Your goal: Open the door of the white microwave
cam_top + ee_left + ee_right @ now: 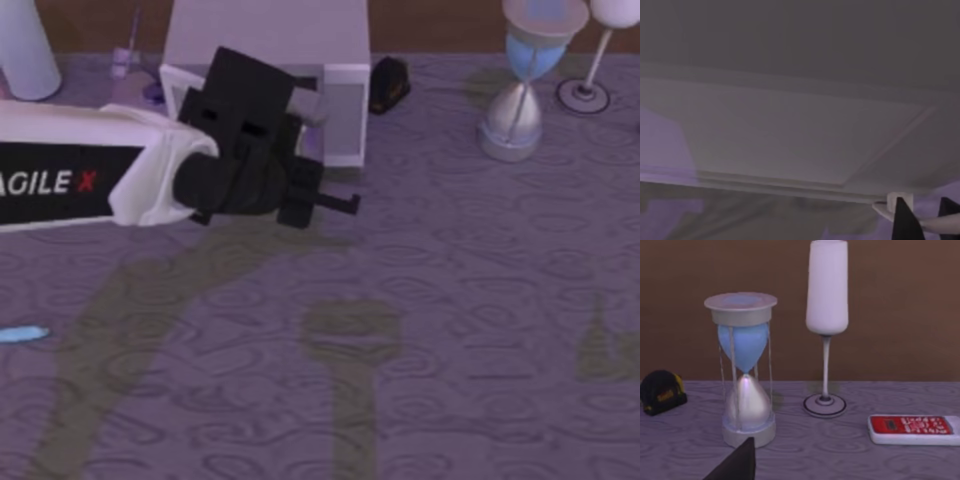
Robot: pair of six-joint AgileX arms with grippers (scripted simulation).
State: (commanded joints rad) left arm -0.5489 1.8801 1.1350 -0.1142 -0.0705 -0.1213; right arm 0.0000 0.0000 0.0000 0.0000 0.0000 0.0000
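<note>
White microwave [270,40] at the table's far edge, left of centre: boxy, plain white top, white-framed front with a narrow control strip at its right end. Door [790,135] fills the left wrist view as a greyish translucent panel in a pale frame; whether ajar or shut, hard to judge. Left gripper [335,205] reaching in from the left, low before the microwave's front, black fingers [904,220] spread apart beside a small white handle-like block [900,200], possibly touching it. Right gripper [737,465] barely in view, state not readable. To the right: black tape measure [388,85], blue sand timer [525,85], white stemmed glass [826,305], red remote [914,429].
</note>
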